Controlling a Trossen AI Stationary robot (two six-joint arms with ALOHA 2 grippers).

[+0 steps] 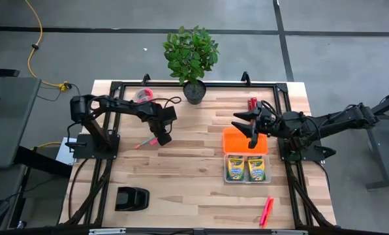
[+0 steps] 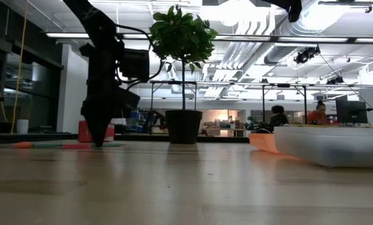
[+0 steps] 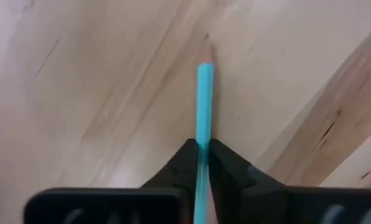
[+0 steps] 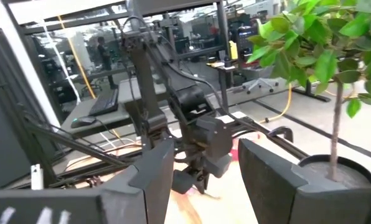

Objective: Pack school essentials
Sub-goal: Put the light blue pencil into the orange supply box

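The thin blue pen (image 3: 205,93) lies on the bare wood, and my left gripper (image 3: 204,158) is shut on it at the table's middle left (image 1: 163,138), pointing down. A pink marker (image 1: 145,142) lies just left of that gripper. Two yellow-and-green crayon boxes (image 1: 235,168) (image 1: 256,168) lie side by side in a clear tray (image 1: 246,181). Another pink marker (image 1: 266,210) lies by the near right edge. My right gripper (image 1: 245,127) hangs open over the tray's orange part (image 1: 233,140) and holds nothing; its fingers (image 4: 151,177) stand partly apart. My left gripper pinches the blue pen's shaft (image 3: 203,138) between its two fingertips (image 3: 187,163), coming from above and pointing down. The fingers lie across the pen, which runs out past them with its pointed tip (image 3: 205,45) on the wood.
A potted plant (image 1: 193,59) stands at the far edge, a red tape roll (image 1: 144,95) at the far left and a red cylinder (image 1: 252,103) behind the tray. A black object (image 1: 130,198) sits near the left front. Bare wood lies between both arms.
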